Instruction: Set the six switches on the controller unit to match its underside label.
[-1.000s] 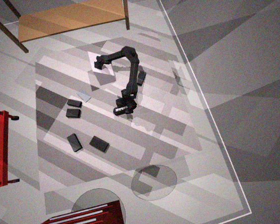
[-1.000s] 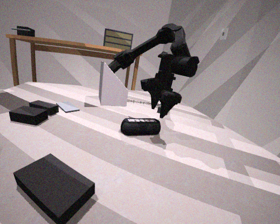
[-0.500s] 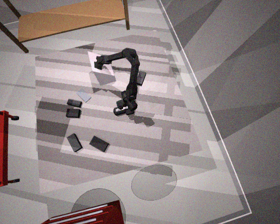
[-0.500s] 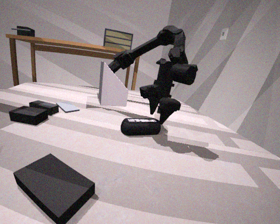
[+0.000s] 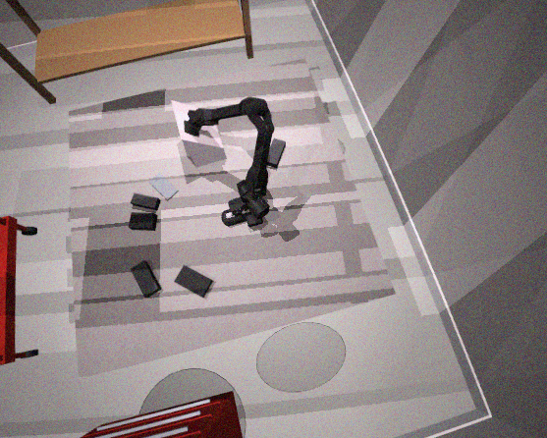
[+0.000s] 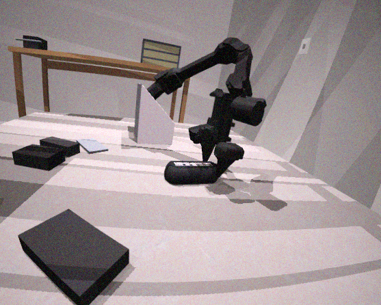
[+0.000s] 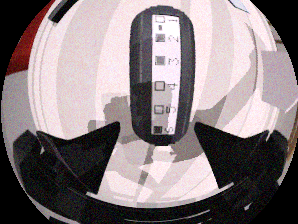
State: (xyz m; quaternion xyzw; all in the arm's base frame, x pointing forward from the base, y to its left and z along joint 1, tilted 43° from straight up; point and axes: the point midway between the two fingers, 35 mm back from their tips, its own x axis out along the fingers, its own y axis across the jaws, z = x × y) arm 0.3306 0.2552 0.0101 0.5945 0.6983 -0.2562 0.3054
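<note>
With the ctrlr unit (image 5: 233,217) (image 6: 191,174) (image 7: 141,75) label-up (squares showing), your gripper (image 5: 248,211) (image 6: 213,163) (image 7: 158,125) has jaws spread w/ fingertips near its end.

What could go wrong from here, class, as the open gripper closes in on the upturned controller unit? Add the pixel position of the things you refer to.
The gripper (image 5: 256,212) (image 6: 213,167) (image 7: 158,125) has its fingertips near one end of the controller unit (image 5: 234,216) (image 6: 190,174) (image 7: 141,75), so an off-centre grip might let it swing or slip when turned. Its long sides look rounded, so it could roll as the fingers close.
</note>
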